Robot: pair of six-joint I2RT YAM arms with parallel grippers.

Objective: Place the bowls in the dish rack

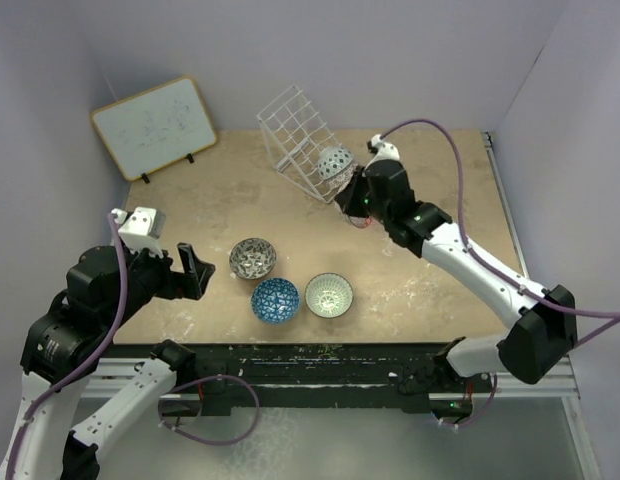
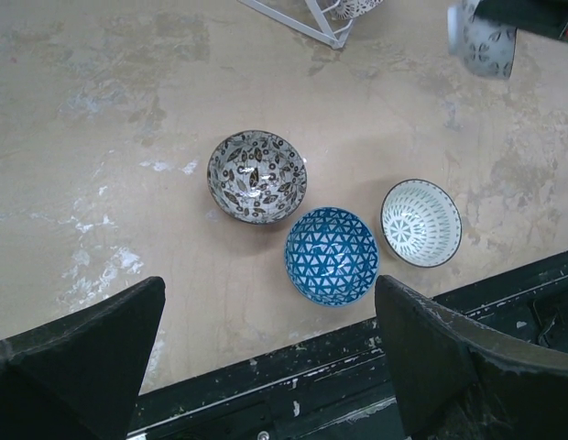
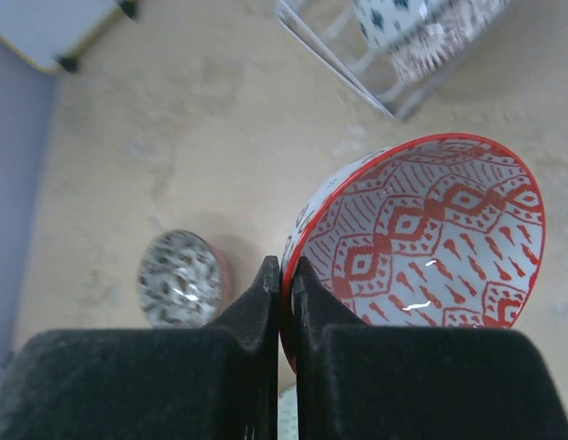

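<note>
Pinching the rim of the red-pink bowl (image 3: 421,238) between its closed fingers, the right gripper (image 3: 282,275) holds it tilted above the table (image 1: 220,190), just beside the dish rack (image 1: 295,135) that leans near the far edge. A pale light blue bowl (image 1: 335,163) sits in the rack. The grey-silver bowl (image 1: 253,258), dark blue bowl (image 1: 275,300) and green-white bowl (image 1: 329,295) cluster by the middle of the near edge. The left gripper (image 2: 268,298) hangs wide open and empty near the left edge.

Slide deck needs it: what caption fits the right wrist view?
Right gripper pinches the rim of a red-patterned round bowl, white wire dish rack beyond.
</note>
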